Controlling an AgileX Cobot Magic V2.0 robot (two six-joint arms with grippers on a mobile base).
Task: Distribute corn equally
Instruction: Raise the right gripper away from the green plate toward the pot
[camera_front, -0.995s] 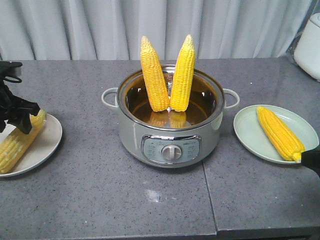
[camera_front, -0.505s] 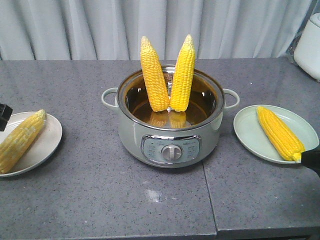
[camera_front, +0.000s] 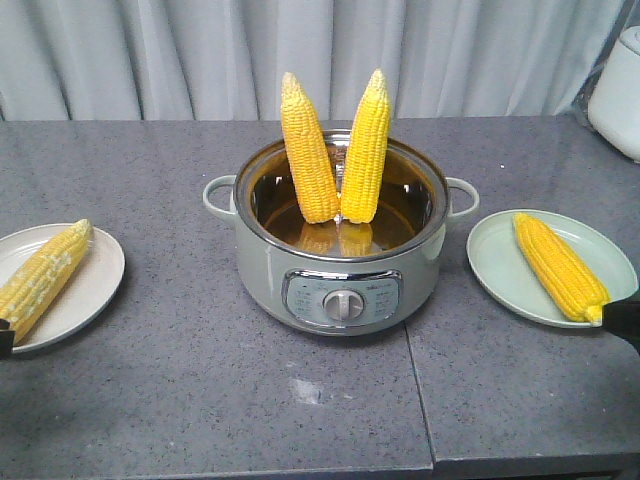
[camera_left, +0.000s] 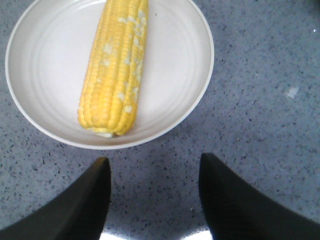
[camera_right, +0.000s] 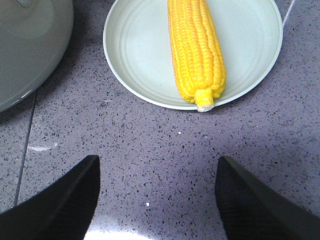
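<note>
Two yellow corn cobs (camera_front: 310, 150) (camera_front: 366, 148) stand upright, tips up, in the silver pot (camera_front: 340, 290) at the table's centre. One corn cob (camera_front: 40, 275) (camera_left: 116, 65) lies on the white plate (camera_front: 90, 295) (camera_left: 175, 60) at the left. Another cob (camera_front: 560, 265) (camera_right: 196, 50) lies on the pale green plate (camera_front: 500, 275) (camera_right: 140, 55) at the right. My left gripper (camera_left: 154, 165) is open over bare table just short of the white plate. Short of the green plate, my right gripper (camera_right: 157, 165) is likewise open and holds nothing.
The pot has side handles (camera_front: 218, 193) (camera_front: 462, 195) and a front control knob (camera_front: 342, 305). A white appliance (camera_front: 618, 90) stands at the back right corner. A seam (camera_front: 418, 390) runs through the grey tabletop. Grey curtains hang behind.
The left arm has drawn back from the cob on the white plate and left the front view almost entirely. The cob stays on the plate. The right arm has not moved.
</note>
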